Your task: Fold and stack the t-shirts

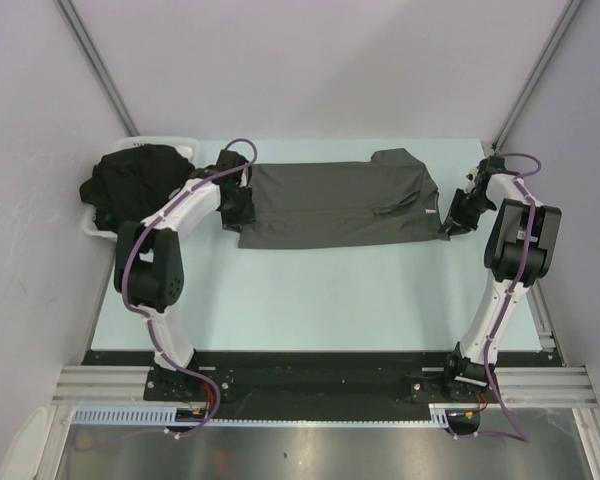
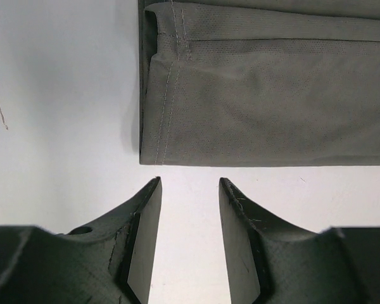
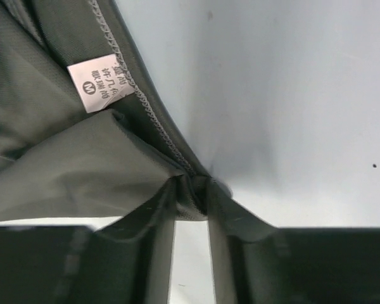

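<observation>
On the table (image 1: 310,300) the charcoal t-shirt (image 1: 330,205) lies half-folded near the far edge. The black t-shirts (image 1: 135,180) sit heaped in the tray (image 1: 92,230) at the far left corner, unfolded and unstacked. The left gripper (image 2: 189,183) has its jaws open, just short of the hem. The right gripper (image 3: 191,190) has its jaws pinching the shirt's right corner.

White arms (image 1: 187,205), black joints (image 1: 152,272), purple cables (image 1: 242,142)

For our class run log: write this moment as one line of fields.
grey t-shirt: half-folded on table | left gripper: open, just short of it | right gripper: shut on its edge | black t-shirts: heaped in tray
</observation>
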You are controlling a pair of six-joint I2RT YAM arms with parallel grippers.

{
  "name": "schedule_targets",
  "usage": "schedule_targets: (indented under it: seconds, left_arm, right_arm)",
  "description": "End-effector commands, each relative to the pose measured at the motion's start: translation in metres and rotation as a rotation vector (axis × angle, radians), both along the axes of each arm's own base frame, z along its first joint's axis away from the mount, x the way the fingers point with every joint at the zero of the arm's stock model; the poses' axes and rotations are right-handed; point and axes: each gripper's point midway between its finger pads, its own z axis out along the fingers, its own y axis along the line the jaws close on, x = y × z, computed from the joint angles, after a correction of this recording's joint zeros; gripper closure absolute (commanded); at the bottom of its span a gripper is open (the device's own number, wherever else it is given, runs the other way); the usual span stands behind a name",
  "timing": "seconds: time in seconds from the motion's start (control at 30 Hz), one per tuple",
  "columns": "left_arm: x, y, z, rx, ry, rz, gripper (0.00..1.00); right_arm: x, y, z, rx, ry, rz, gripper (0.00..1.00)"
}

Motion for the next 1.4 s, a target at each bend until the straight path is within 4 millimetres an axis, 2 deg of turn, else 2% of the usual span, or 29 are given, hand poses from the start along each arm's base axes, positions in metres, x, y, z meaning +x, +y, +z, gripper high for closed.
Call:
schedule_targets:
  seconds: [0.0, 0.03, 0.07, 0.17, 0.33, 0.87, 1.37]
  left_arm:
    - [0.006, -0.005, 0.014, -0.027, -0.055, 0.009, 0.53]
    - [0.007, -0.006, 0.013, -0.026, -0.053, 0.007, 0.53]
    - [0.009, -0.006, 0.015, -0.028, -0.059, 0.007, 0.53]
    - [0.01, -0.006, 0.014, -0.028, -0.056, 0.01, 0.53]
    - [0.006, 0.003, -0.002, 0.031, -0.014, 0.031, 0.54]
    - [0.005, 0.01, -0.038, 0.077, 0.061, 0.073, 0.54]
    - [0.005, 0.02, -0.063, 0.15, 0.099, 0.079, 0.55]
  right_arm:
    - [-0.003, 0.003, -0.014, 0.017, 0.026, 0.007, 0.77]
    - [-0.004, 0.004, -0.015, 0.018, 0.03, 0.007, 0.8]
    - [-0.005, 0.005, -0.018, 0.021, 0.037, 0.009, 0.89]
    - [-0.008, 0.006, -0.023, 0.023, 0.059, 0.013, 1.0]
    - [-0.009, 0.006, -0.019, 0.016, 0.056, 0.013, 1.0]
    - [-0.005, 0.012, -0.01, 0.025, 0.048, 0.029, 1.0]
    - [-0.004, 0.012, -0.005, 0.025, 0.043, 0.031, 1.0]
